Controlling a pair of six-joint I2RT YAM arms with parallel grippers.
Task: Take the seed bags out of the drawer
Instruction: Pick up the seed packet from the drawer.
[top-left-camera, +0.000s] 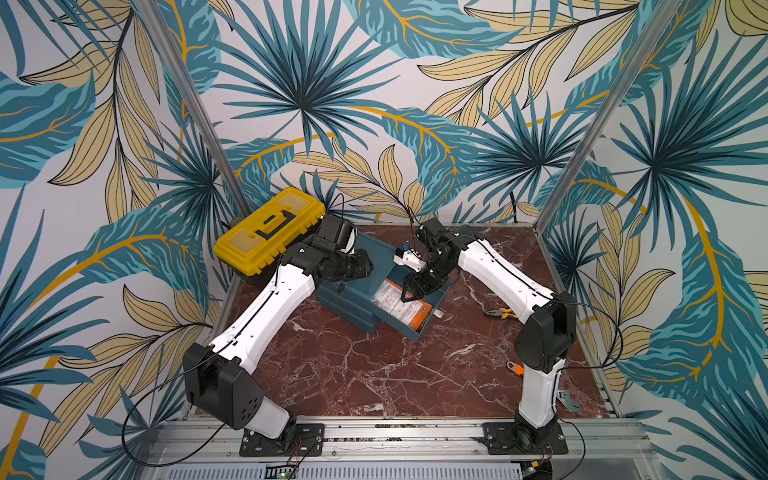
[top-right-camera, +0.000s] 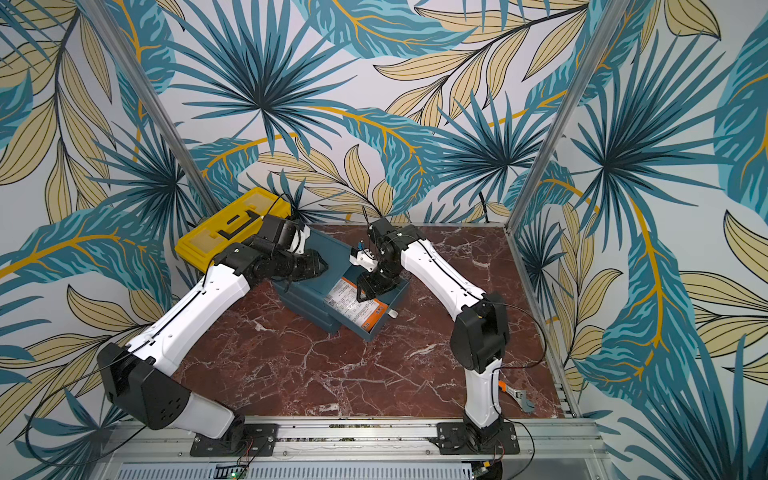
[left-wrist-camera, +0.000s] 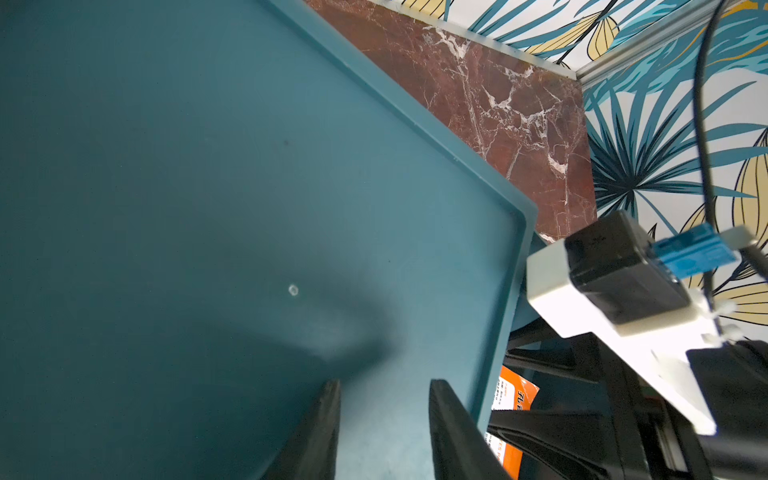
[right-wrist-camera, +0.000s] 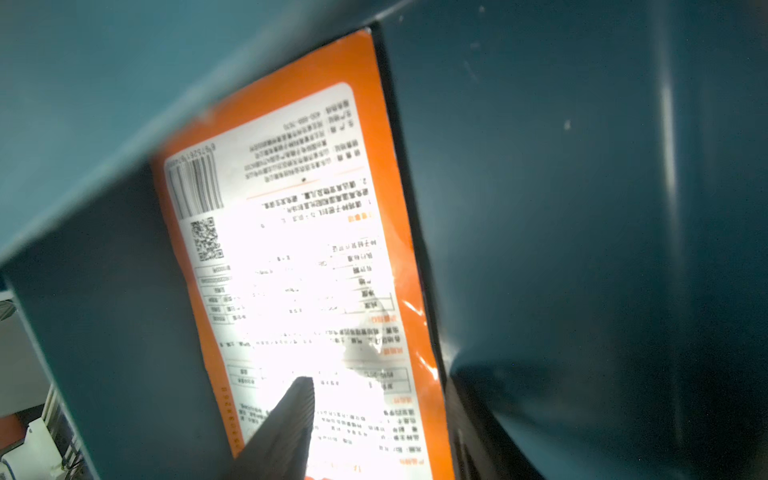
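**Right gripper** (top-left-camera: 409, 292): down inside the open drawer. Jaws apart, clamped on nothing. One ribbed fingertip (right-wrist-camera: 293, 415) sits on or just above the printed face of the seed bag. Its partner is not clearly shown.

**Seed bag** (top-left-camera: 397, 308): lies flat in the drawer, directly under the right jaws, white barcode back up, orange border. Its long axis runs along the drawer's line of pull, from the cabinet toward the drawer front. One long edge lies just beside the side wall (right-wrist-camera: 582, 208). The far short end is tucked under the cabinet top. Whether other bags lie beneath it cannot be told.

**Drawer** (top-left-camera: 395, 328): teal, the top drawer of a small drawer cabinet (top-left-camera: 376, 259), pulled out toward the desk's right front.

**Left gripper** (left-wrist-camera: 384, 388): jaws a little apart and empty, over the cabinet's flat top near the corner beside the drawer. The cabinet rim stands between it and the bag.

**Judgement**: the right arm is the nearer. A flat packet likely calls for a pinch at the long edge by the wall.

**Desk** (top-left-camera: 353, 374): red marble. Cabinet toward the far edge, yellow toolbox (top-left-camera: 270, 228) at the far left corner, pliers (top-left-camera: 500, 313) near the right edge.
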